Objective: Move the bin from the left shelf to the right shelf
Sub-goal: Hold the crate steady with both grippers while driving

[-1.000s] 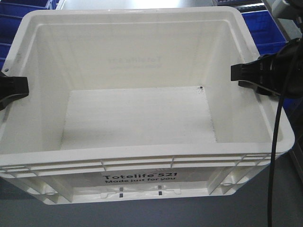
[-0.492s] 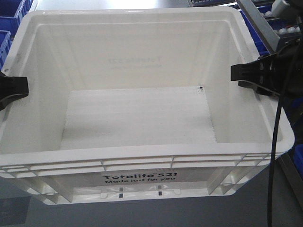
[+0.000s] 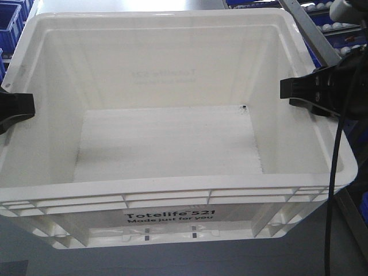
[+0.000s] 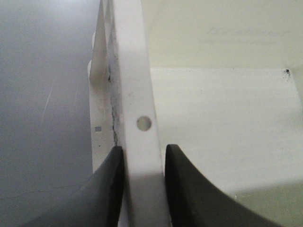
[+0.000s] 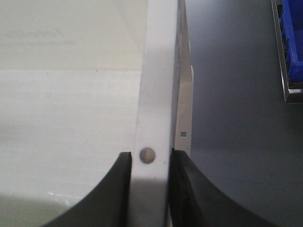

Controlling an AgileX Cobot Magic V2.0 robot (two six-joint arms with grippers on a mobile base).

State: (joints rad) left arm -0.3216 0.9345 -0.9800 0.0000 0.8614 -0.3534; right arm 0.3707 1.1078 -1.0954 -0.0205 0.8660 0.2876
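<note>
Bin: the large white bin [image 3: 172, 187] is filling most of the front view, open side up and empty, with its long printed side facing the camera.
Print: black lettering [image 3: 171, 217] on the front wall is reading "Totelife 521 Made just for you".
Bin position: it is hanging level between the two arms, one at each short side. Grey floor [image 4: 47, 94] is showing beside and below it. The pictures are not showing whether anything is propping it from underneath.
Left end effector: the left end effector [image 4: 144, 147] is clamping the rim of the left short wall. Its dark fingers [image 4: 106, 189] are pressing narrow, one on the outer face and one on the inner face.
Right end effector: the right end effector [image 5: 150, 152] is pinching the right short wall's rim the same way. One black finger [image 5: 194, 189] is sitting outside and the other inside.
Rim holes: a small round hole [image 4: 144, 124] is lying just ahead of the left grip, and another [image 5: 147, 155] is sitting right between the right fingertips.
Speck: a dark mark [image 3: 245, 107] is sitting in the far right corner of the bin's floor.
Cable: a black cable [image 3: 333, 190] is trailing down from the right arm past the bin's right corner.
Surroundings: blue bins [image 3: 11, 23] are standing behind the far left corner. A slanted metal shelf frame [image 3: 313, 40] is rising at the far right.
</note>
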